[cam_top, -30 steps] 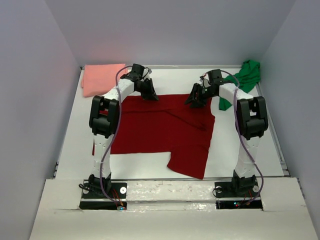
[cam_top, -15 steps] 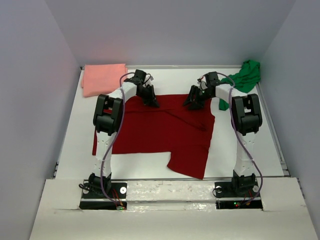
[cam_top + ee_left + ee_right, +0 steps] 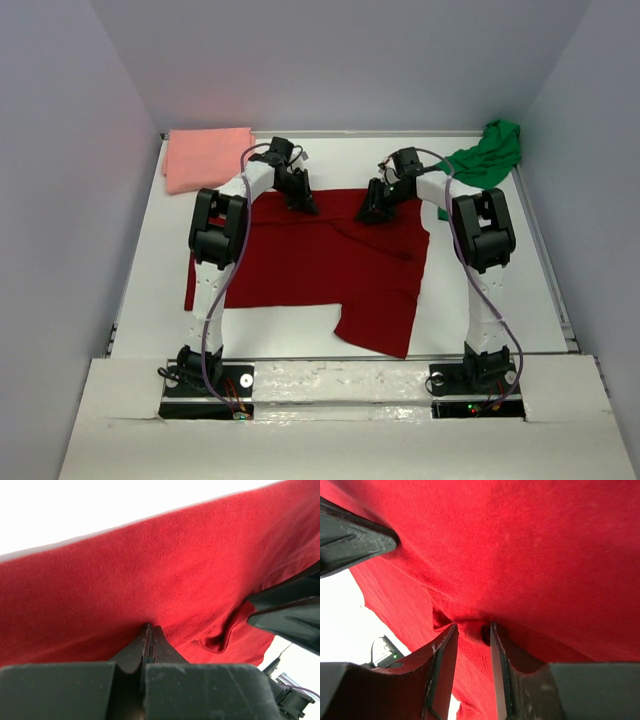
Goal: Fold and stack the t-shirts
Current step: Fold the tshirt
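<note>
At the far left corner of the white tabletop lay the salmon pink t-shirt, folded into a flat rectangle and right beside the left arm; just right of it the left hand reached down to the far edge of the dark red t-shirt, near that edge's middle; in the left wrist view this hand was clenched, its two fingers pressed together so that only a thin line showed between them, their tips sunk into the red cloth with what looked like a thin pinch of it caught there; the dark red t-shirt itself lay spread across the middle of the tabletop between the two arms, mostly flat, with a crease running sideways across its far part and a flap hanging lower at the near right side, toward the arm bases; right of the centre the right hand came down on the same far edge, near the left hand but not touching it; in the right wrist view this hand stood nearly closed, still closing around a small pucker of the red cloth bunched between its fingers; at the far right corner the bright green t-shirt sat crumpled in a loose heap against the wall, just beside the right arm.
</note>
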You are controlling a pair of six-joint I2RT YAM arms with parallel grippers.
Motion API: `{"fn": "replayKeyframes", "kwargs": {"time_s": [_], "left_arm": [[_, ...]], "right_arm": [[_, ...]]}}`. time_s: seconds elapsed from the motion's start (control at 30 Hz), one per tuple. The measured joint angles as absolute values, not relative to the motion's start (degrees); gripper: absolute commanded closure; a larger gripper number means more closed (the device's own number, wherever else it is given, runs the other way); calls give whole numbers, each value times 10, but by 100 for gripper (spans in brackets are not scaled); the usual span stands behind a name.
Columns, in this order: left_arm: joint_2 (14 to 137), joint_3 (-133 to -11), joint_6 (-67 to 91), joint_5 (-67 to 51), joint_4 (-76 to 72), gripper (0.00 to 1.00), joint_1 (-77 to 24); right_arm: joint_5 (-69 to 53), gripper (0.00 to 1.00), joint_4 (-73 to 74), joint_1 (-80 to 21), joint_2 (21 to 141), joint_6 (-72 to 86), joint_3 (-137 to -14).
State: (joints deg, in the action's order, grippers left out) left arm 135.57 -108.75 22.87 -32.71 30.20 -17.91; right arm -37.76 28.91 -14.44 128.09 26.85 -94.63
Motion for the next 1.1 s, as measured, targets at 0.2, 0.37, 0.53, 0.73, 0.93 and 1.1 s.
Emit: {"fn": "replayKeyframes", "kwargs": {"time_s": [0.2, 0.37, 0.53, 0.73, 0.93, 1.1], "left_arm": [[1364, -1104, 224, -327, 315, 100, -179], [1368, -1111, 223, -328, 321, 100, -179], [1368, -1112, 223, -328, 321, 100, -179], [1376, -1126, 223, -328, 330, 100, -179], [1380, -1134, 223, -328, 334, 100, -179], [1381, -1135, 224, -328, 335, 100, -179]], "right_arm": [[-376, 100, 287, -151, 1281, 277, -932], [-378, 100, 287, -151, 1276, 288, -912], [-382, 100, 302, -152, 1247, 306, -879], [-410, 81, 335, -170, 1218, 330, -864], [-478, 22, 414, -203, 1237, 311, -880], [-519, 15, 468, -220, 1272, 271, -895]]}}
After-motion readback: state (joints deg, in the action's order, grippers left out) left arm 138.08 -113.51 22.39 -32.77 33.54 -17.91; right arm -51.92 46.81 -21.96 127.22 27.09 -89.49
